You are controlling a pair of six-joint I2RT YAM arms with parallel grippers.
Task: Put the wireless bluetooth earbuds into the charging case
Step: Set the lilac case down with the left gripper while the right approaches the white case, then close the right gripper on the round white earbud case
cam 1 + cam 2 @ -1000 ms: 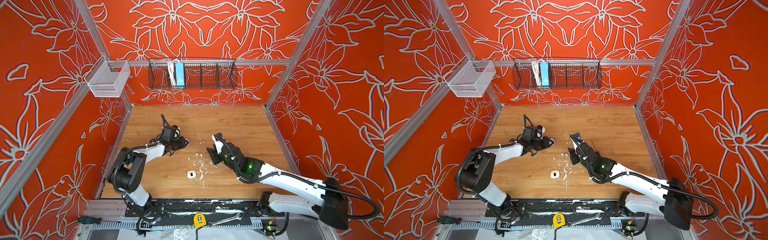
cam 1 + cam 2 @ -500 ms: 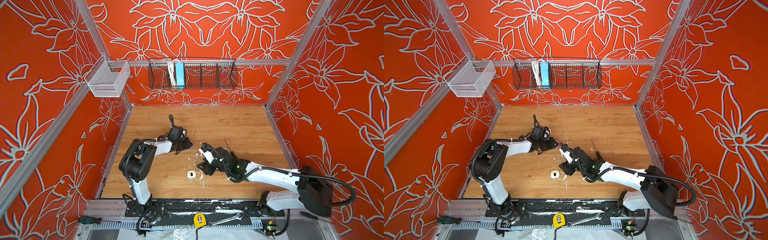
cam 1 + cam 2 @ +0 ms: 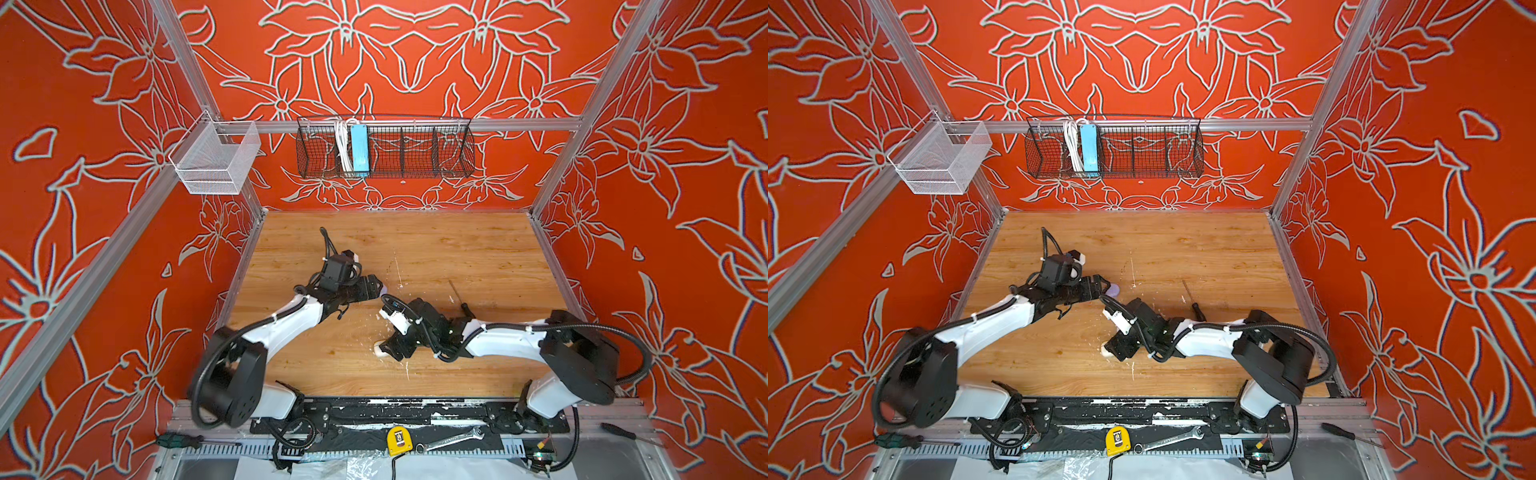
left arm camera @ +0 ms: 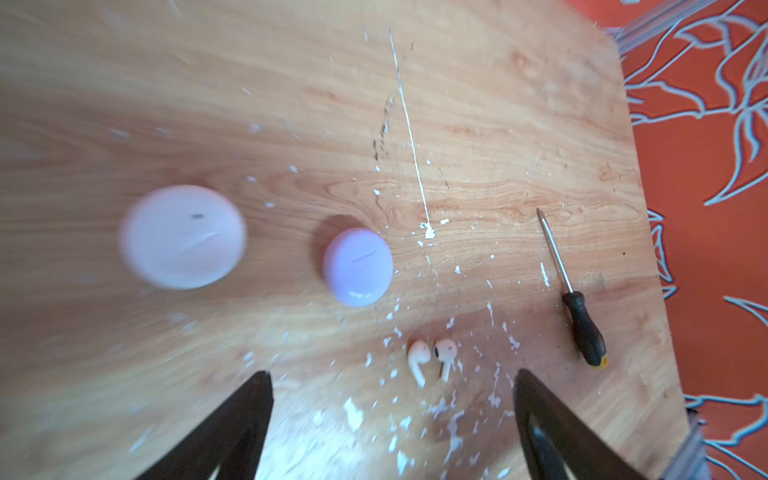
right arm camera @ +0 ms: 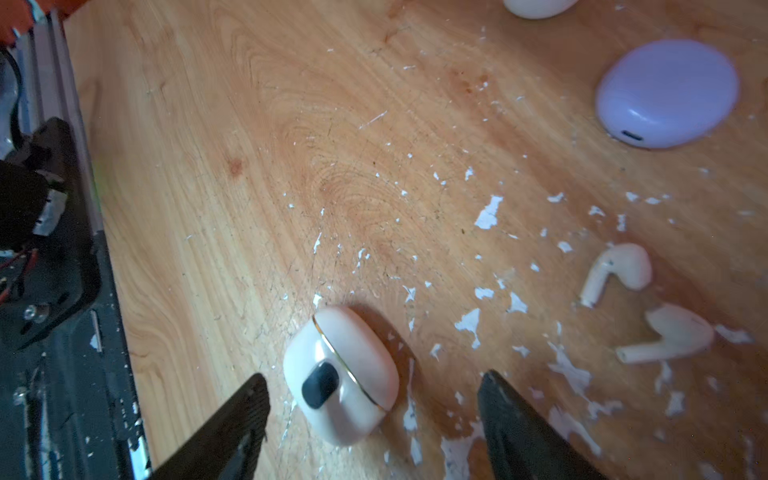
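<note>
A cream charging case (image 5: 340, 378) with a gold seam and a dark oval window lies shut on the wood, between the fingers of my right gripper (image 5: 374, 376), which stands open around it without touching. It shows in both top views as the cream case (image 3: 379, 350) at the right gripper (image 3: 386, 348). Two white earbuds (image 5: 619, 270) (image 5: 669, 332) lie loose beside it. In the left wrist view the same earbuds (image 4: 417, 359) (image 4: 446, 355) lie just beyond my open, empty left gripper (image 4: 390, 374).
A shut lavender round case (image 4: 358, 266) and a pale pink-white round case (image 4: 183, 237) lie past the earbuds; the lavender case (image 3: 1113, 289) sits at the left gripper's tip. A black-handled screwdriver (image 4: 582, 320) lies to the right. White paint flecks cover the wood.
Both grippers have opened. The right arm has swung forward and left, down to the cream case. The left gripper has barely shifted near the lavender case.
</note>
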